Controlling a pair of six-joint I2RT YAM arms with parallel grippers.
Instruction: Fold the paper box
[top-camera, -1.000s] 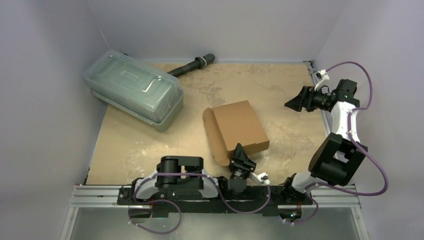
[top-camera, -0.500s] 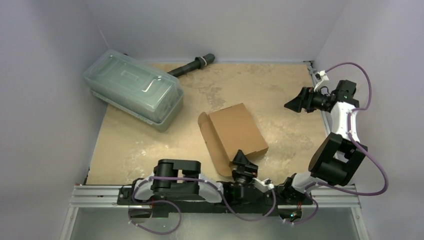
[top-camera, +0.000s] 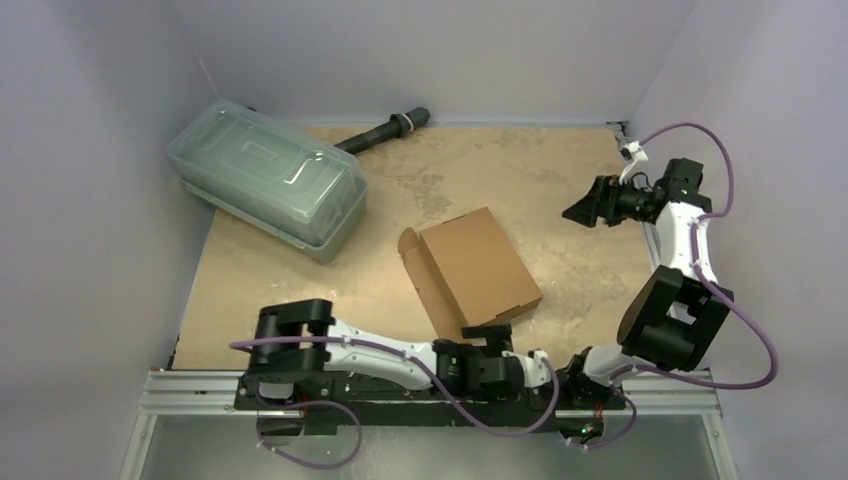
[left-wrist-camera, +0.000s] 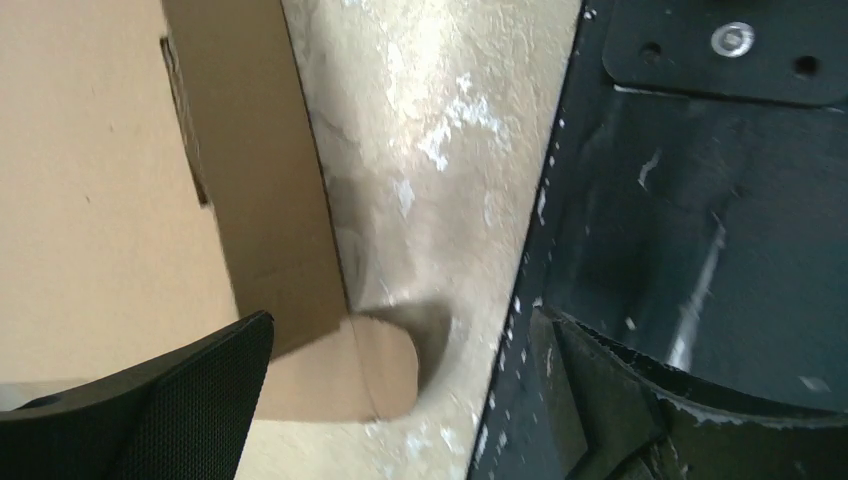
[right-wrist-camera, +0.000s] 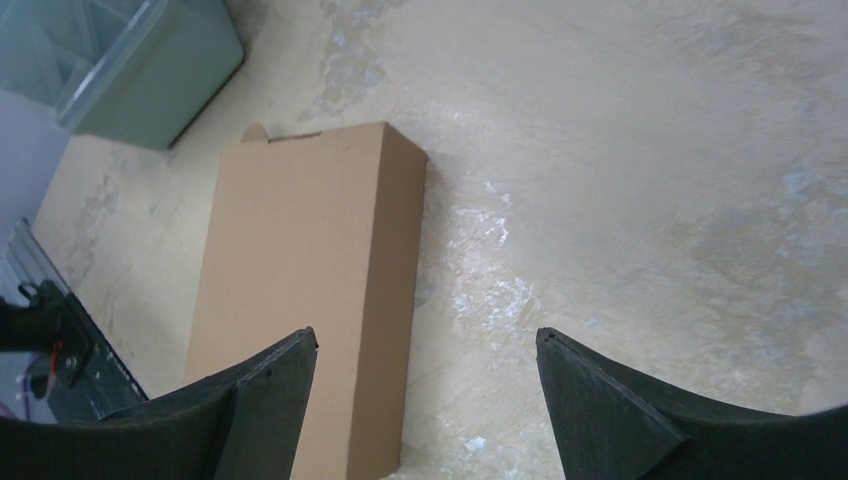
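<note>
Paper box (top-camera: 478, 272) lies flat on the worktop (top-camera: 300, 290), lid panel down. It looks mostly formed. One long side flap (top-camera: 428, 285) is not yet tucked and runs ahead of the left pincer (top-camera: 490, 333), off to its left. The box's near corner sits right at that pincer's fingertips. Prob. the box lies there, mid-worktop, so both arms can reach it w/o stretching.

Left pincer: low, at the worktop's near edge, jaws spread fully wide, holding nothing. In its wrist view the box side wall (left-wrist-camera: 260, 190) runs away ahead from the left finger (left-wrist-camera: 180, 400). A small rounded tab (left-wrist-camera: 385, 375) at the box corner lies on the worktop in the gap btw the fingers, gripped by neither. The left finger overlaps the box corner in that view, so touching or just above, can't tell. The wide stance reads as let-go or lining up on that tab, not a grip.

Right pincer (top-camera: 590, 205): up off the worktop and well apart from the box, which lies ahead of and below it (right-wrist-camera: 310, 290). Jaws wide, empty, touching nothing. Looks parked clear so the left arm has room, w/ its camera on the box.

Left to do, by my read: side flap and corner tab need tucking in.
</note>
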